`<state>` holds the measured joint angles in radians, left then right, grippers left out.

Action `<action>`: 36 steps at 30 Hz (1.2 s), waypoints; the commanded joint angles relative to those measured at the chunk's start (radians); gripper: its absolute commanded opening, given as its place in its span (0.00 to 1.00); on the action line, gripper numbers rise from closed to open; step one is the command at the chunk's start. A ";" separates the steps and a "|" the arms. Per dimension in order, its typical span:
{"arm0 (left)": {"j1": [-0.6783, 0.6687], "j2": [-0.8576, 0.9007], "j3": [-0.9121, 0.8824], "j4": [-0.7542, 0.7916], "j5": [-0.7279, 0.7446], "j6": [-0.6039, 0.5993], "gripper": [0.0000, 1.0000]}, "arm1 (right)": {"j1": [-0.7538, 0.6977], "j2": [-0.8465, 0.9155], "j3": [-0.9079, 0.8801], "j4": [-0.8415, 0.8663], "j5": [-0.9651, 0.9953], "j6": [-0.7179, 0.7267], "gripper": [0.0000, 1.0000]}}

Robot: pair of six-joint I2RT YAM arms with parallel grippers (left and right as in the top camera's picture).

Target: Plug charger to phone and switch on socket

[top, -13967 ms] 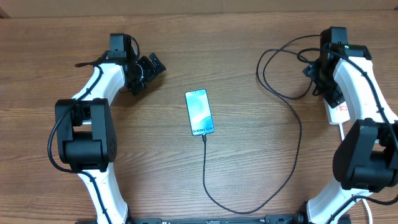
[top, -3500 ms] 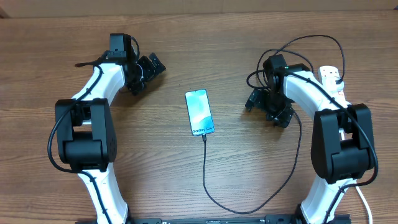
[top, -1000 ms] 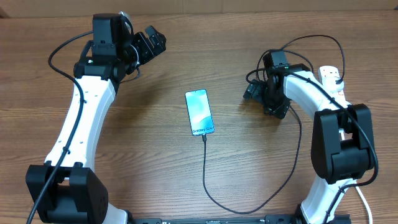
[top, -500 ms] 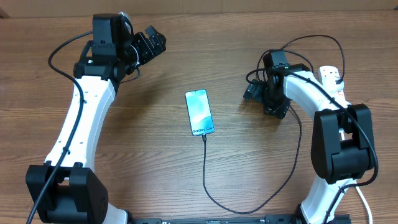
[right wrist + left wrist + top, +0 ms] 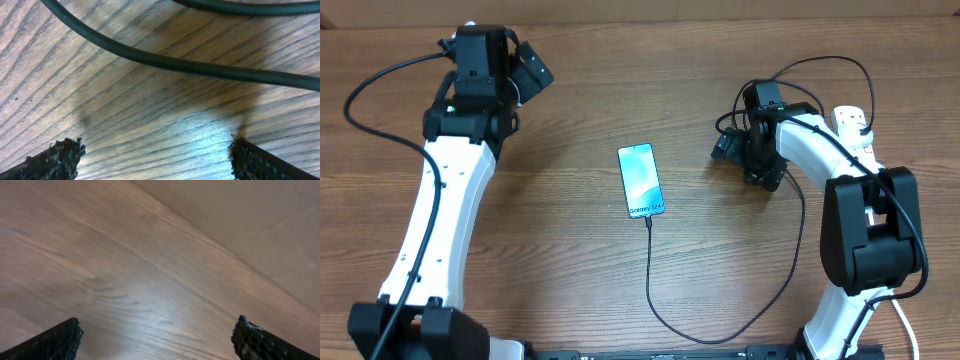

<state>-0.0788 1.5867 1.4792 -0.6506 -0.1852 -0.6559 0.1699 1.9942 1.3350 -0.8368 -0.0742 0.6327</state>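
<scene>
Phone [image 5: 641, 181], overhead: laid flat mid-table, screen lit, well apart from both arms.
Cable [image 5: 648, 265], overhead: thin, black; one end is met at the phone's near edge, prob. already plugged in; the rest loops round toward the right arm.
Power strip [image 5: 850, 120], overhead: white, far right, mostly hidden by the right arm; switch too small to be read.
Left gripper [image 5: 528, 70], overhead: at back-left, far from everything.
Right gripper [image 5: 728, 150], overhead: over the cable loops, between phone & power strip.
Left wrist view: fingers spread wide, nothing held; only bare table [image 5: 125, 280] and a plain surface beyond its edge are seen.
Right wrist view: fingers spread wide, empty; cable crosses just ahead of the tips, not gripped.
Handling (judged): cable light & limp, phone could be dragged if it's pulled; best taken at the stiff plug body. Phone slick, glass fragile.
</scene>
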 commanded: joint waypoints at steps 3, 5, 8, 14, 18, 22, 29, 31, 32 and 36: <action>0.000 -0.089 0.002 -0.066 -0.109 0.006 1.00 | -0.005 -0.029 -0.003 0.006 -0.005 -0.002 1.00; 0.000 -0.111 -0.005 -0.109 -0.140 0.005 1.00 | -0.005 -0.029 -0.003 0.006 -0.005 -0.002 1.00; 0.000 -0.148 -0.063 -0.092 -0.174 0.005 1.00 | -0.005 -0.029 -0.003 0.006 -0.005 -0.002 1.00; 0.000 -0.230 -0.363 0.182 -0.153 0.006 1.00 | -0.005 -0.029 -0.003 0.006 -0.005 -0.002 1.00; 0.000 -0.288 -0.580 0.377 -0.128 0.006 1.00 | -0.005 -0.029 -0.003 0.006 -0.005 -0.002 1.00; 0.000 -0.359 -0.777 0.573 -0.074 0.080 1.00 | -0.005 -0.029 -0.003 0.006 -0.005 -0.002 1.00; 0.000 -0.476 -1.012 0.779 -0.050 0.144 1.00 | -0.005 -0.029 -0.003 0.006 -0.005 -0.002 1.00; 0.000 -0.504 -1.053 0.798 -0.052 0.145 1.00 | -0.005 -0.029 -0.003 0.006 -0.005 -0.002 1.00; 0.000 -0.523 -1.080 0.808 -0.054 0.144 1.00 | -0.005 -0.029 -0.003 0.006 -0.005 -0.002 1.00; 0.000 -0.580 -1.154 0.821 -0.053 0.144 1.00 | -0.005 -0.029 -0.003 0.006 -0.005 -0.002 1.00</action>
<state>-0.0788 1.0466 0.3660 0.1623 -0.2432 -0.5423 0.1699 1.9942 1.3350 -0.8341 -0.0742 0.6327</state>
